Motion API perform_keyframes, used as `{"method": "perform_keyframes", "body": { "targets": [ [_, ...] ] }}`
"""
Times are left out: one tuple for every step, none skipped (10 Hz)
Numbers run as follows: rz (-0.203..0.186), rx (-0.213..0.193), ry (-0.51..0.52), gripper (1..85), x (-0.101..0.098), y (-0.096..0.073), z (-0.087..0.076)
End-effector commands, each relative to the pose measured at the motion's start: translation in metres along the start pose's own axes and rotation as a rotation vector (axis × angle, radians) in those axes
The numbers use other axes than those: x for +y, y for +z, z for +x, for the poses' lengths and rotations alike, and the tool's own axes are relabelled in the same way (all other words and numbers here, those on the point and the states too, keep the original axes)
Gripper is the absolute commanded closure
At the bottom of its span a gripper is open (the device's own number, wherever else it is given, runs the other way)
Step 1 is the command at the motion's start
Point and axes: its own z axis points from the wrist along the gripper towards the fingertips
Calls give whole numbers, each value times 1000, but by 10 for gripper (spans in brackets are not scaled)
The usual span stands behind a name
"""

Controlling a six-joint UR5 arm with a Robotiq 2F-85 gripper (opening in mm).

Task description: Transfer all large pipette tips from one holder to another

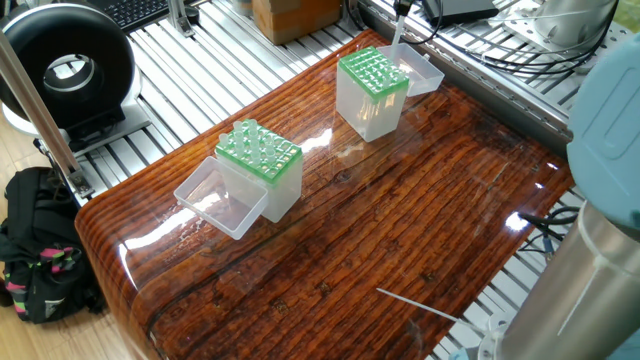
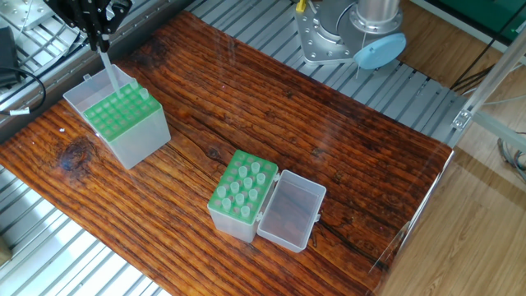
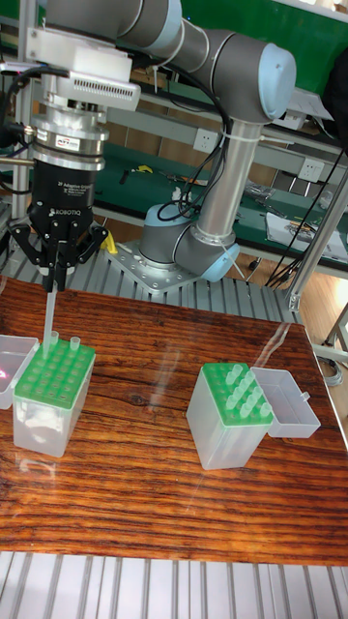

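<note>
The tabletop [image 2: 329, 123] is dark reddish wood with strong grain, lacquered to a high gloss that throws bright reflections. Both tip boxes, the far one [image 2: 131, 140] and the near one [image 2: 234, 215], are frosted translucent plastic with opaque green plastic racks; the near box's open lid [image 2: 289, 212] is clearer, smooth plastic. The large pipette tip [image 3: 49, 314] held by the fingers [image 3: 55, 274] is translucent whitish plastic. The fingers look matt black; the gripper [image 3: 57, 282] body above is black and brushed silver metal. The arm's joint cap [image 2: 379, 51] is smooth pale blue plastic. Ribbed matt aluminium profiles [image 1: 210, 60] surround the tabletop.
</note>
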Motion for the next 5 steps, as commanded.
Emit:
{"method": "perform_keyframes", "body": {
  "targets": [
    [-8, -10, -8, 700, 1, -1, -3],
    [-8, -9, -11, 690, 2, -1, -3],
    [-9, -7, -13, 683, 2, -1, -2],
    [-10, -6, -16, 670, 2, -1, -2],
    [-12, -6, -18, 660, 2, -1, -2]
  ]
}}
